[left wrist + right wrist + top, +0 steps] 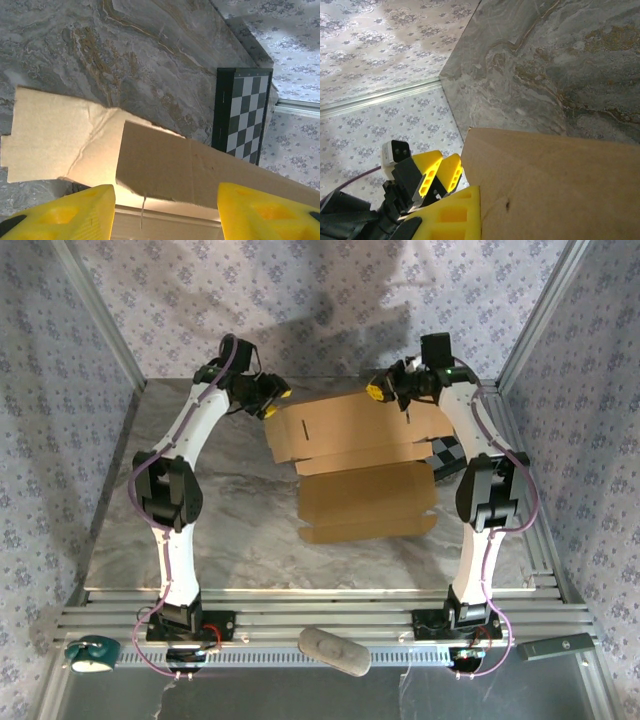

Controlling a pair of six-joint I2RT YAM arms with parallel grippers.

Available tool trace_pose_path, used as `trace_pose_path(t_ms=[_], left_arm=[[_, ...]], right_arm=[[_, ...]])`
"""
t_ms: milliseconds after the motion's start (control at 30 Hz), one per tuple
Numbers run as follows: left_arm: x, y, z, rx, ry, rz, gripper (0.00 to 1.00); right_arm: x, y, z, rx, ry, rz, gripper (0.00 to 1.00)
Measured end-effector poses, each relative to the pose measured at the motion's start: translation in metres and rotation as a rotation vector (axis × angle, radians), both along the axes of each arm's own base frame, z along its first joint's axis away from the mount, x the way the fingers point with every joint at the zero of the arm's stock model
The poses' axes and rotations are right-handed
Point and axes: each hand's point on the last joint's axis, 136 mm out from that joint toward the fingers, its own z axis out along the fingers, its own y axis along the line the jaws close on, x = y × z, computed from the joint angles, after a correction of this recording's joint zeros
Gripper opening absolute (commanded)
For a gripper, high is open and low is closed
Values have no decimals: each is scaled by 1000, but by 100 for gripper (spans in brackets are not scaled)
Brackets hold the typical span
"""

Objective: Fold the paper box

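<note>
Paper box (365, 502) sits on the worktop (230, 530), half-formed, rear panel raised. Your left fingers (75, 210) stand apart astride its edge. Your right fingers (455, 215) are closed on the panel's rear edge, grip unconfirmed. Risk: uneven pushing could crease the panel or skid the box.

Marble table (230, 510), paper box (365, 502), checkerboard panel (448, 455)

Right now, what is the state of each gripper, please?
Left gripper: open, grips nothing.
Right gripper: shut on the cardboard box.
</note>
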Motion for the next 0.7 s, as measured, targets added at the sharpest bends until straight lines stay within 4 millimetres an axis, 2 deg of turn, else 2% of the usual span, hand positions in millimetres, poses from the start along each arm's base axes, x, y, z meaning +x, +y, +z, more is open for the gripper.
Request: trace_pose_path(t_ms=[367,600,700], left_arm=[[17,-11,3,-19,-35,-32,57],[8,-27,-10,-42,2,-70,57],[2,-33,-23,-52,38,-73,56]], right_arm=[[-5,4,2,14,2,30,0],[-5,5,1,20,6,37,0],[-5,5,-1,20,10,37,0]])
